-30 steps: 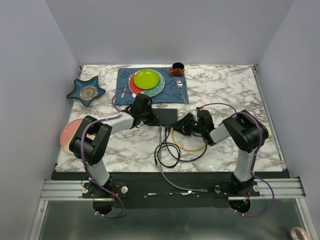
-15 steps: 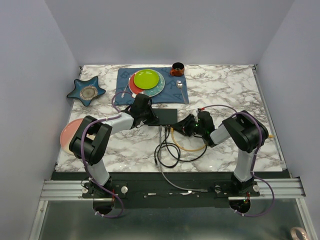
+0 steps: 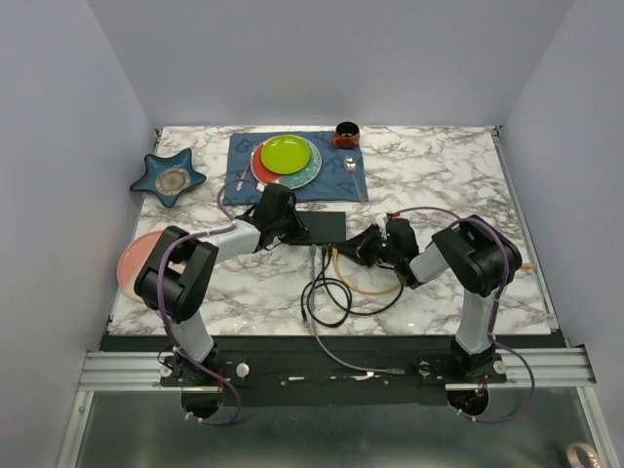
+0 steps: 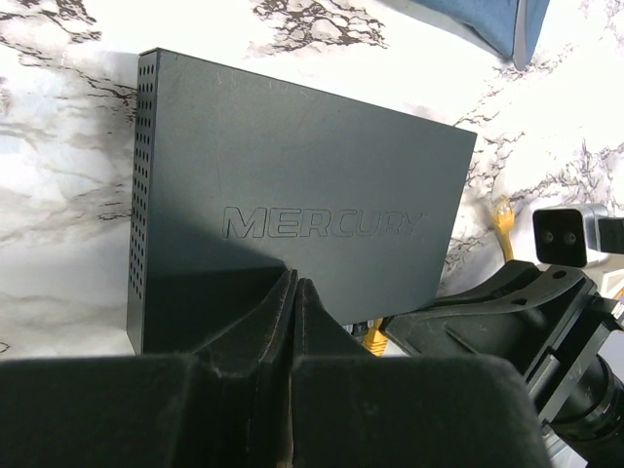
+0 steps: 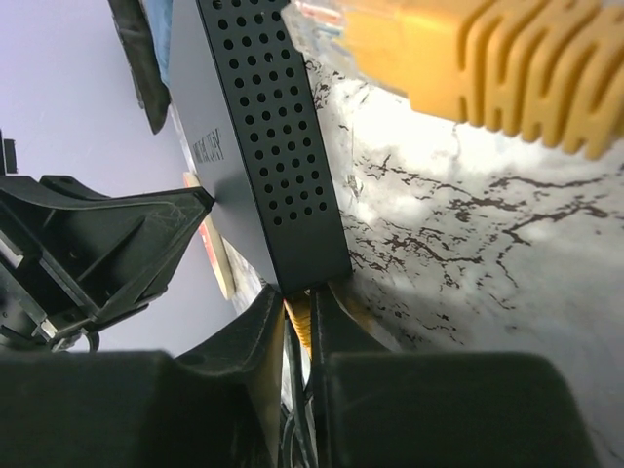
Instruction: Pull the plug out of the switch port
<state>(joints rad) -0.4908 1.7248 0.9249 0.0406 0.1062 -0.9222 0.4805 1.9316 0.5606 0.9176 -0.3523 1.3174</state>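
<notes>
The switch [image 3: 322,226] is a flat black box lying mid-table; its lid [image 4: 292,185] fills the left wrist view. My left gripper [image 4: 295,283] is shut, with its tips resting on the lid near the switch's front edge. A yellow plug [image 5: 301,319] sits in a port at the switch's near right corner [image 5: 312,263]. My right gripper [image 5: 300,297] is shut on this plug, one finger on each side, with a black cable running just below. The same plug [image 4: 375,338] peeks out under the box edge.
A second, loose yellow plug [image 5: 487,58] lies on the marble right of the switch. Black cable coils [image 3: 331,292] and a yellow cable loop [image 3: 366,288] lie in front. Behind are a blue mat [image 3: 244,156], green plate [image 3: 285,154], cup [image 3: 345,134], star dish [image 3: 169,177]; a pink plate [image 3: 129,263] sits left.
My right gripper's jaws have narrowed around the yellow plug at the switch's corner. The left gripper and the switch have stayed where they were.
</notes>
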